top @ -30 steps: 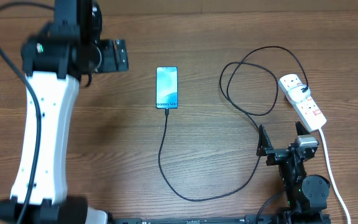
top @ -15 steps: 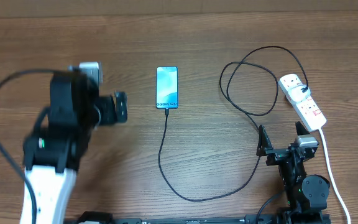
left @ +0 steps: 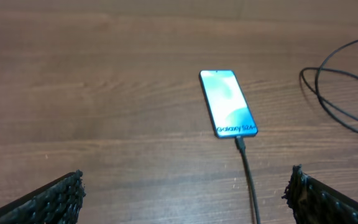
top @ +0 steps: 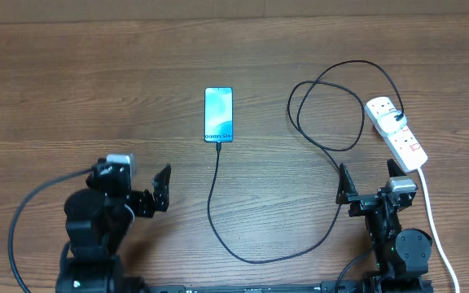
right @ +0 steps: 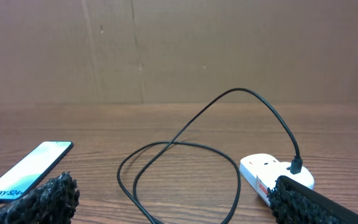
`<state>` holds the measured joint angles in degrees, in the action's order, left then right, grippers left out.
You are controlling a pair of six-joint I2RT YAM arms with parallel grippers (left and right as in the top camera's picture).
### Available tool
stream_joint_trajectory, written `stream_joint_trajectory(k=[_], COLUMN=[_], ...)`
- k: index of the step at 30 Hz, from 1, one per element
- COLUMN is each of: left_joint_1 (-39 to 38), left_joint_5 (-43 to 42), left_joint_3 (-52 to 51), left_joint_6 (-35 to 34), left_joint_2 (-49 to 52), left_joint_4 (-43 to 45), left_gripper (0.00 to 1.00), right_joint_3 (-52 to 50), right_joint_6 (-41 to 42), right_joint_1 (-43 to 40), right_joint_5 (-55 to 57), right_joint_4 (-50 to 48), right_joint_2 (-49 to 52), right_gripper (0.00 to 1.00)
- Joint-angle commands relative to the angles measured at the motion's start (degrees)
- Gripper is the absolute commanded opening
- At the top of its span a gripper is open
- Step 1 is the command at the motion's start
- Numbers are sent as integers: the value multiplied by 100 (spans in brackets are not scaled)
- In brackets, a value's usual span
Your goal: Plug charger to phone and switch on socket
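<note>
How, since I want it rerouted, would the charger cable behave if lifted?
Probably floppy: the charger lies in loose loops and should sag. Thin, it may slip from a grip. Its tip meets the phone, so tugging could drag that.

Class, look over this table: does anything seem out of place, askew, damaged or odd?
Nothing stands out. The phone lies flat, screen lit; the charger runs from its lower edge in loose loops to the socket, which sits diagonally on the right.
</note>
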<state>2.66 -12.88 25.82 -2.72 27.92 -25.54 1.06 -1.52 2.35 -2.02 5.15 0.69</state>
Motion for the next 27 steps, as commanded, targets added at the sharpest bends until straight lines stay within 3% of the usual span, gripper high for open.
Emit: stream_joint_trajectory(k=[1, 12, 23, 27], left_joint_1=[118, 129, -59, -59], left_joint_5=[-367, -321, 675, 1029], left_joint_3=[-365, -1123, -1961, -2179], left_joint_6=[144, 101, 74, -332], left_joint_2=[-188, -387, -2085, -2627], left_joint_4=[101, 1397, 1703, 1718], left_gripper=[100, 100, 100, 99], right_joint_3=[-59, -59, -59, -59], right_joint_6=[-28, -26, -26, -26], right_joint_1=[31, 31, 31, 31], right_joint_5=[66, 68, 66, 66], right_joint_4=[-33, -33, -33, -33], right_joint_2=[-52, -52, -52, -52], right_gripper=[100, 100, 100, 100])
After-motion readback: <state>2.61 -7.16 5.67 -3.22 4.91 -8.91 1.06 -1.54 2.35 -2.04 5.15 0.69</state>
